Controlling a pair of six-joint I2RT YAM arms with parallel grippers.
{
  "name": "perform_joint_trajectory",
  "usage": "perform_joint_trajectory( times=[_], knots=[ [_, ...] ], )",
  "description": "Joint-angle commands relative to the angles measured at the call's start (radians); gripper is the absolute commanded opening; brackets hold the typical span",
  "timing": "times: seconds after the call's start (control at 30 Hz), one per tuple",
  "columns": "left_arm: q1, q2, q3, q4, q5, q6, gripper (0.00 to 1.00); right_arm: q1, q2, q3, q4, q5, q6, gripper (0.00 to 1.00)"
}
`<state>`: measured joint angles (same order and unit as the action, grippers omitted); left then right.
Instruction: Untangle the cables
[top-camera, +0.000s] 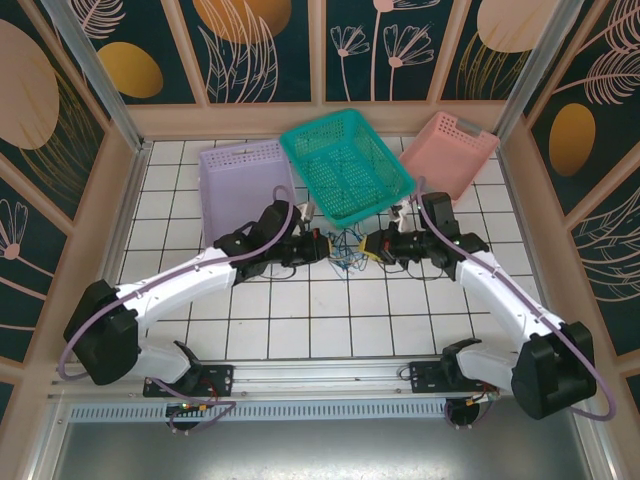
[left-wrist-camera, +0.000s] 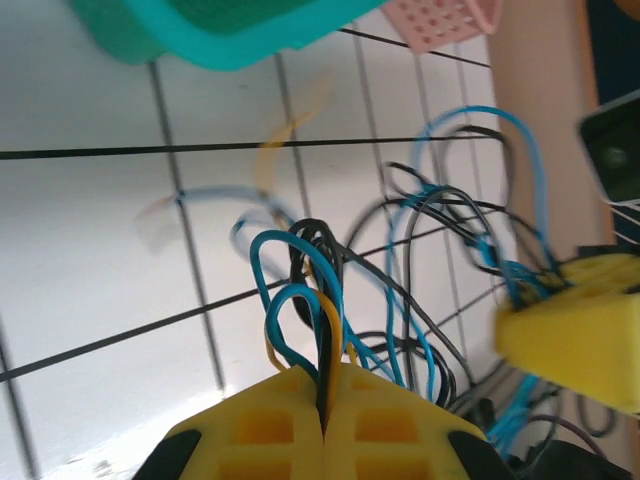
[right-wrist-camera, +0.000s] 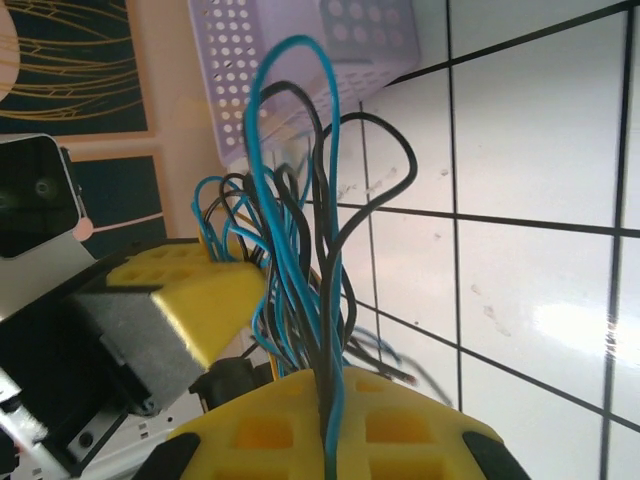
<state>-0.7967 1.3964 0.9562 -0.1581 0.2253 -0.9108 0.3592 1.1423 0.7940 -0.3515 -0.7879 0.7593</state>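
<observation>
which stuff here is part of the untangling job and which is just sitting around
Part of the job:
- blue and black cables

Just lying about:
- lavender basket
- teal basket
- pink basket

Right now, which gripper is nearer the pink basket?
Right. The right gripper sits in front of the pink basket, slightly left; the left gripper lies farther left, beyond the cables.

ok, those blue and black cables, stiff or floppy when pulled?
Probably floppy with some spring: the cables hold tall loose loops above the right gripper. Likely light, being thin. May snag rather than slip free, since strands cross repeatedly above the left gripper.
</observation>
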Motion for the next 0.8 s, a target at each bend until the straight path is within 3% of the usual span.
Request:
perform_joint_trajectory(
  times=[0.0,0.27,0.43,0.57,0.67,0.77],
  knots=[
    [0.014,-0.023,-0.043,-0.091,-0.077,-0.016,0.00,-0.014,-0.038,-0.016,-0.070,0.076,-0.037,0.00],
    [0.014,-0.045,-0.091,-0.106,-0.071,-0.030,0.00,-0.017,-0.079,-0.055,-0.147,0.244,-0.046,0.00],
    [0.014,-0.050,-0.076,-0.212,-0.157,-0.030,0.00,-0.052,-0.118,-0.056,-0.245,0.417,-0.053,0.00],
    [0.015,-0.056,-0.083,-0.224,-0.179,-0.060,0.00,-0.061,-0.148,-0.081,-0.211,0.415,-0.038,0.00],
    [0.013,-0.045,-0.100,-0.154,-0.120,-0.089,0.00,-0.050,-0.107,-0.106,-0.175,0.343,-0.047,0.00],
    [-0.003,-0.023,-0.096,-0.124,-0.113,-0.108,0.00,-0.029,-0.082,-0.123,-0.184,0.364,-0.060,0.00]
  ],
)
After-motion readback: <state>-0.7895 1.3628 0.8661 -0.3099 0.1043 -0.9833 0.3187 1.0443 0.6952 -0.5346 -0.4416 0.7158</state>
